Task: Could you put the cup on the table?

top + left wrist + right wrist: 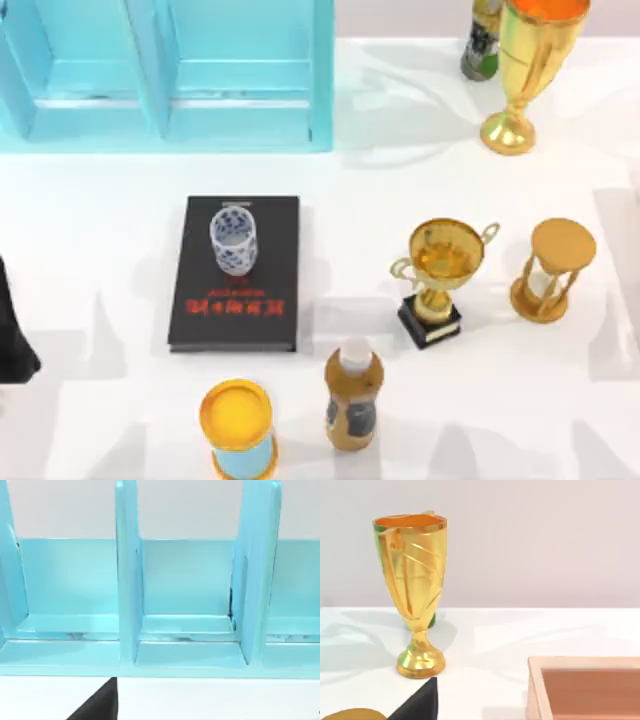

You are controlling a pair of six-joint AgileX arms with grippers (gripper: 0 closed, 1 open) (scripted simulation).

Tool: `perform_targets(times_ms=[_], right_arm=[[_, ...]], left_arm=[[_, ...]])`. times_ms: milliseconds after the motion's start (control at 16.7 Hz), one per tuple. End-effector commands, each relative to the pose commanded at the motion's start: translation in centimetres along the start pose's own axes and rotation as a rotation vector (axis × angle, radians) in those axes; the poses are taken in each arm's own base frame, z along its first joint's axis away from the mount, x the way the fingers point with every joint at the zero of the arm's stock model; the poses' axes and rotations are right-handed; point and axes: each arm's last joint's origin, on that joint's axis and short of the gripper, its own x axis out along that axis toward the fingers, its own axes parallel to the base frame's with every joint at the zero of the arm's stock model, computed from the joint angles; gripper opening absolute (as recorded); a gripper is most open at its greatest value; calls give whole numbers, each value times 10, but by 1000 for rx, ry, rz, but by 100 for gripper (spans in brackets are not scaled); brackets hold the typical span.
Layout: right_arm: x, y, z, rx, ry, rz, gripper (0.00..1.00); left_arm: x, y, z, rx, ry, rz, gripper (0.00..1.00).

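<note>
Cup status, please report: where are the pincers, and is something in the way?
Left arm parked at the table's left edge. Cup upright on black book, not yet on table. Nothing touching the cup; can and bottle stand nearby.

Turquoise cabinet [170, 75], black book [236, 272], hourglass [553, 270], two gold trophies [440, 280].

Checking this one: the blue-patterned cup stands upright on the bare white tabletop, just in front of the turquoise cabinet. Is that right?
Not quite. In the top view the cup stands upright, but on the black book with red lettering, not on the bare table. The book lies in front of the turquoise cabinet, so the rest holds.
</note>
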Motion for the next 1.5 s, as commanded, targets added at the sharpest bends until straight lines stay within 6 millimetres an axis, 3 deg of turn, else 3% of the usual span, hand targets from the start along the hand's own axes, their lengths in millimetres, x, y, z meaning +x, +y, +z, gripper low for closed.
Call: perform_targets(times_ms=[180,360,540,780,1020,1140,1320,1500], right_arm=[[0,0,0,0,0,0,100],[0,0,0,0,0,0,100],[0,0,0,0,0,0,100],[0,0,0,0,0,0,100],[0,0,0,0,0,0,100],[0,0,0,0,0,0,100],[0,0,0,0,0,0,100],[0,0,0,0,0,0,100]], left_arm=[[0,-1,2,-4,4,-9,100],[-1,-6,22,-33,45,-76,100],[1,-15,61,-75,133,-164,100],[20,-32,131,-121,334,-272,100],[68,-63,197,-131,598,-331,100],[105,-86,215,-122,749,-330,100],[166,-126,211,-98,994,-291,100],[212,-161,179,-63,1228,-218,100]])
